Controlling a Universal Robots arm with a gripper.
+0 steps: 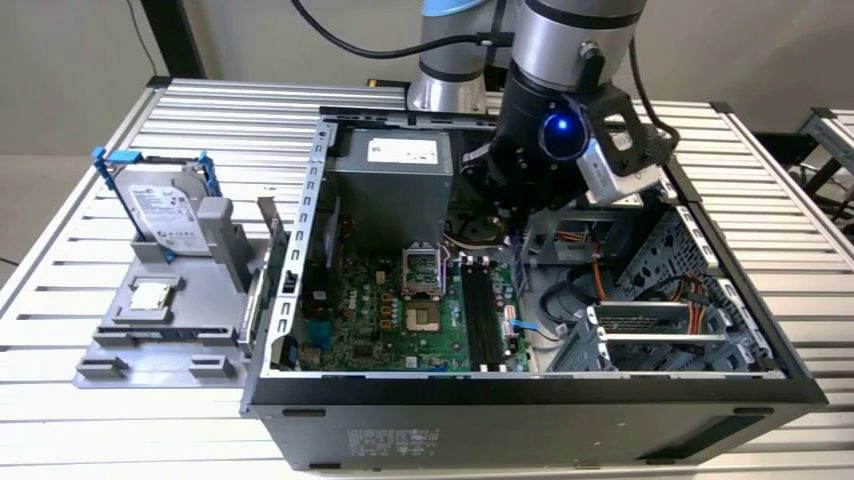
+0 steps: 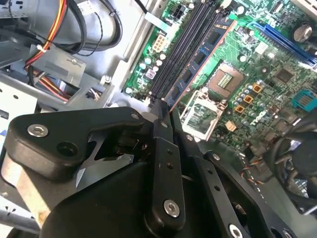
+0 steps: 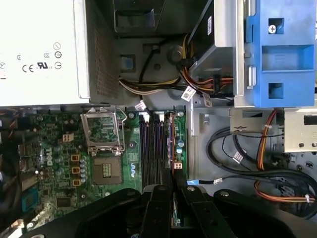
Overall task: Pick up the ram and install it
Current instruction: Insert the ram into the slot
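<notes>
Right now my gripper [image 2: 166, 113] is closed narrow on the ram [image 2: 198, 62], pinching the thin board near the middle of its length so it runs out on both sides of my fingertips. In both wrist views the ram stands on edge above the motherboard [image 3: 54, 163], and its long axis lies parallel to the black memory slots [image 3: 148, 148]. In the first wrist view I see it edge-on as a thin line between my fingers [image 3: 159, 198], over the side of the slot bank farthest from the processor socket [image 3: 105, 171] and nearest the bundled cables [image 3: 237, 158]. I judge it lined up with the outermost slot; whether its lower edge has entered that slot I cannot tell. In the exterior view my wrist hangs inside the open computer case [image 1: 534, 420], above the far end of the slots [image 1: 487, 315].
</notes>
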